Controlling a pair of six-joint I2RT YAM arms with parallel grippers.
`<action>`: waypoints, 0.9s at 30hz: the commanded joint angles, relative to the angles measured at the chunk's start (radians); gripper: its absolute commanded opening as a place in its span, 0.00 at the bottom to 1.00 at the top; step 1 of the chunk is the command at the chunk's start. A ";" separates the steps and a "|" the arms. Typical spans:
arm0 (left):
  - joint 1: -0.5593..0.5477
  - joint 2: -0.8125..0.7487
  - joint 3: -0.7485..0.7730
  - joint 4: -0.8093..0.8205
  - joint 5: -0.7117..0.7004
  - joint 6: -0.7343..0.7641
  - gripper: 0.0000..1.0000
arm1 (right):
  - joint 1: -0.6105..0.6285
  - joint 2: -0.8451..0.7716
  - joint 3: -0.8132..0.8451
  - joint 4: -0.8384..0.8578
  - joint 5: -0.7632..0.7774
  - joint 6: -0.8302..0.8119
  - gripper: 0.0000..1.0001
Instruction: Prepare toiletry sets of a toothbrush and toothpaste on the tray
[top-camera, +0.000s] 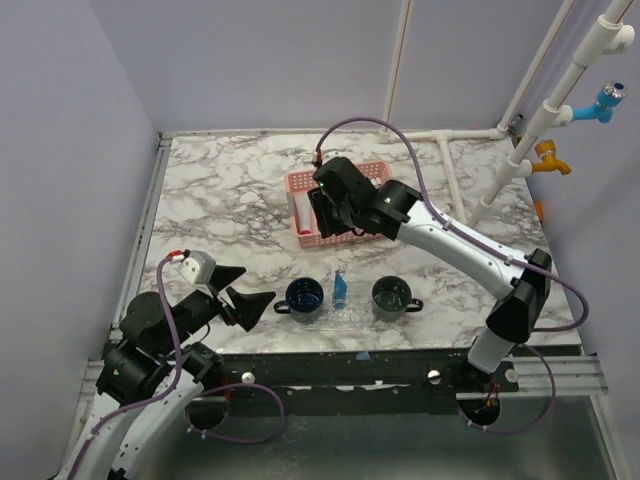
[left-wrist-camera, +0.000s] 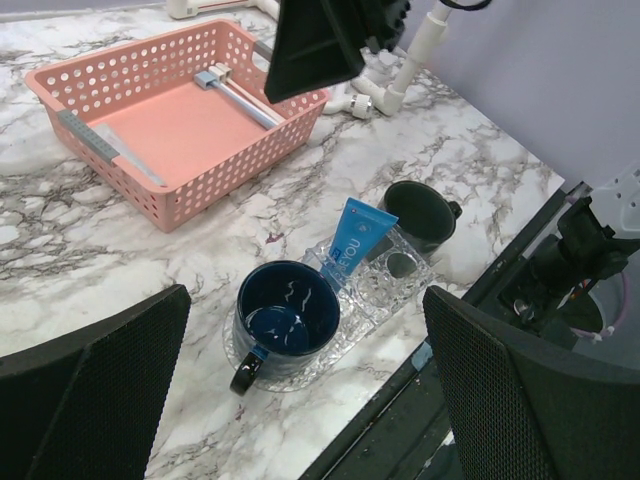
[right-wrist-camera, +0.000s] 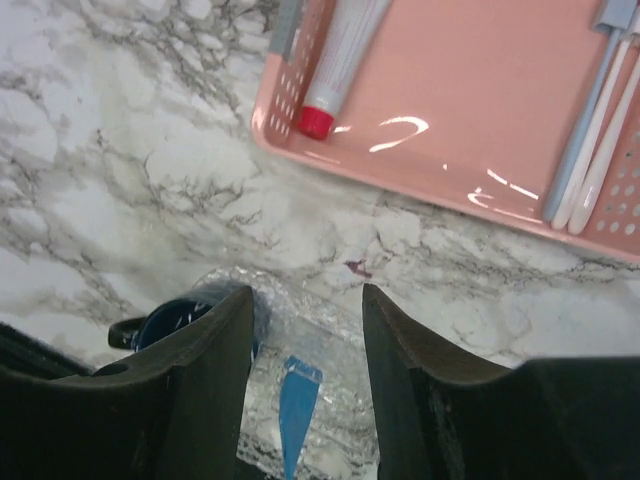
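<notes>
The toothbrush (right-wrist-camera: 578, 130) lies in the basket (right-wrist-camera: 480, 90), upper right of the right wrist view, against a white one. We judge it light, stiff and slick, so we'd pinch mid-handle. The right gripper (right-wrist-camera: 305, 300) is partly parted and empty; the left gripper (top-camera: 252, 286) is wide and empty.

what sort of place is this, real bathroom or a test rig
Most likely a lab mock-up of a bathroom counter, not a real one: a marble-patterned table, white pipes carrying a blue plastic tap and an orange tap, and robot arms bolted at its edge.
</notes>
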 joint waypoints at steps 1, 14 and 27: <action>0.001 0.011 -0.010 0.013 -0.027 0.003 0.99 | -0.066 0.091 0.057 0.055 -0.009 -0.026 0.51; 0.000 0.021 -0.008 0.010 -0.033 0.003 0.99 | -0.173 0.386 0.210 0.153 -0.071 0.002 0.60; 0.000 0.019 -0.010 0.011 -0.034 0.003 0.99 | -0.196 0.598 0.337 0.165 -0.137 0.026 0.64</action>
